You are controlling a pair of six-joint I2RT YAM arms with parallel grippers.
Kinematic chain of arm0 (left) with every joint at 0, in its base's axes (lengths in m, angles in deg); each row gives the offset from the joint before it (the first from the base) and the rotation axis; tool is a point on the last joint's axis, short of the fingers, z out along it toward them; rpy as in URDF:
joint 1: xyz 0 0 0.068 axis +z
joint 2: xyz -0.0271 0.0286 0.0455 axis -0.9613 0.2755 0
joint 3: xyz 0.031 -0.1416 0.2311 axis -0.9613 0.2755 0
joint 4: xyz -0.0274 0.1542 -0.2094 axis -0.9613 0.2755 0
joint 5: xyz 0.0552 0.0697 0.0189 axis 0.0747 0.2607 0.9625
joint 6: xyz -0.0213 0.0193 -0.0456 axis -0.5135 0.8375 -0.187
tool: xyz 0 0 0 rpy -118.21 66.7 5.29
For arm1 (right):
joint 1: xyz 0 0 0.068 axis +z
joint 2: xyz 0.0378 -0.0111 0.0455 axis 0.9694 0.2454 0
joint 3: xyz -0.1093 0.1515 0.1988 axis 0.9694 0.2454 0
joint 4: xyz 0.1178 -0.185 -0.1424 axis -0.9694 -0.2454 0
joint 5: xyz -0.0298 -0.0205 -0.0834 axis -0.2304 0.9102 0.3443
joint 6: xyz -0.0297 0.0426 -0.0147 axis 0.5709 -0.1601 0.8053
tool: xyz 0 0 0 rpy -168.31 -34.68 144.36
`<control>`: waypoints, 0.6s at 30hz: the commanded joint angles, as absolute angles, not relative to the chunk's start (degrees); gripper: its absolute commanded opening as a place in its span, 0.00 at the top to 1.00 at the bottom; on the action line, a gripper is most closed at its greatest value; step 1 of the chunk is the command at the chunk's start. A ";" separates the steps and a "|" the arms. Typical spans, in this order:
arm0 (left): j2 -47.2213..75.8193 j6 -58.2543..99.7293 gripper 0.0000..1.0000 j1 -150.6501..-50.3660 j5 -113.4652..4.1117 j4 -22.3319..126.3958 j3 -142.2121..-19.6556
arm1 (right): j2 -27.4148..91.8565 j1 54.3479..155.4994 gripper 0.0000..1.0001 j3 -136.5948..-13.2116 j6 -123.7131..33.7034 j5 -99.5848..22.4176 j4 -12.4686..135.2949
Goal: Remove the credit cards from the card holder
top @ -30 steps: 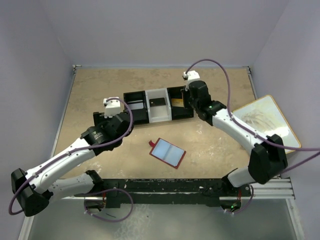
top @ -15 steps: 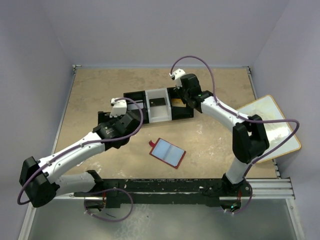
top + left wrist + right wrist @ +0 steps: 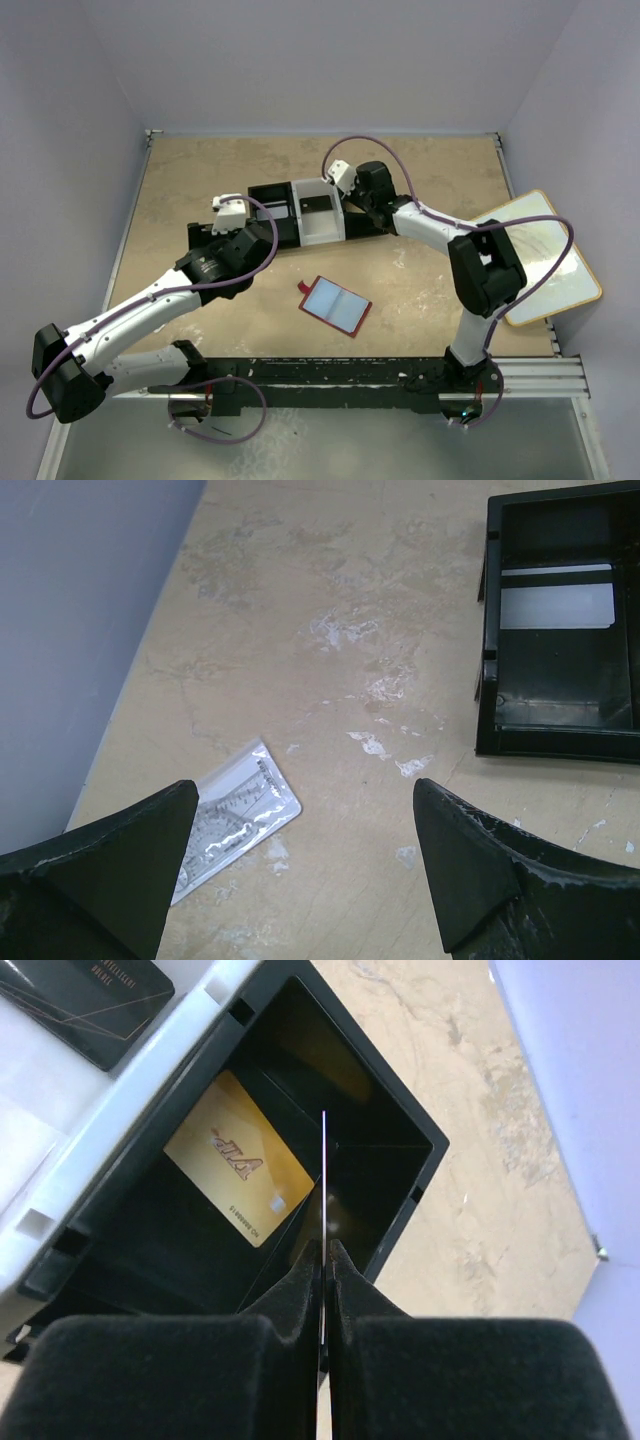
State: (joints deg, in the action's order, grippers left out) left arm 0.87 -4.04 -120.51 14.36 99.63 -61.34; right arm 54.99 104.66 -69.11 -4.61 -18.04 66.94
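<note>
The right gripper [image 3: 324,1250] is clenched on a thin card [image 3: 324,1160], seen edge-on and upright above the right black compartment of the tray [image 3: 270,190]. A gold card [image 3: 238,1172] lies flat in that compartment. A dark card [image 3: 90,1000] lies in the white middle section, and a pale card [image 3: 555,605] in the left black compartment. The left gripper [image 3: 305,800] hovers by the tray's left end with jaws released wide and nothing between them. A clear packet [image 3: 235,815] lies below it, toward the worktop's left edge.

The card holder [image 3: 335,305] lies open and flat near the middle of the worktop's near edge, well apart from the tray. Whether its pale panels hold further cards cannot be told.

Hazards from this state:
- The grip covers only the card's lower margin — a release from this height could let the card tip against the compartment wall or bounce out.
- A descent off line would drive the fingertips into the tray wall and shift the tray.
- The card holder is unrestrained — a one-handed pull on any remaining card would likely drag it.
</note>
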 commanded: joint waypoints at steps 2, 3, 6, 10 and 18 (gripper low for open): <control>0.04 -4.33 0.14 -120.15 17.15 99.12 -62.00 | 56.97 104.23 1.00 -68.78 4.54 -16.92 75.86; 0.06 -4.33 0.14 -120.14 17.16 99.13 -62.02 | 57.52 104.25 1.00 -68.79 5.09 -17.57 75.97; -0.04 -4.33 0.14 -120.16 17.26 99.20 -61.98 | 59.50 104.19 1.00 -69.35 5.89 -18.58 75.82; -0.18 -4.32 0.14 -120.15 17.36 99.22 -61.95 | 61.83 104.24 1.00 -70.34 6.88 -19.92 76.38; 0.31 -4.24 0.14 -120.15 17.22 99.07 -61.98 | 66.13 104.19 1.00 -72.73 6.68 -21.02 75.26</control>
State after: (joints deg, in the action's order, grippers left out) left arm 0.85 -4.04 -120.51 15.41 99.63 -61.34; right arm 65.29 104.59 -69.77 5.97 -20.03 74.02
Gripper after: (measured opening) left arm 0.863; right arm 0.008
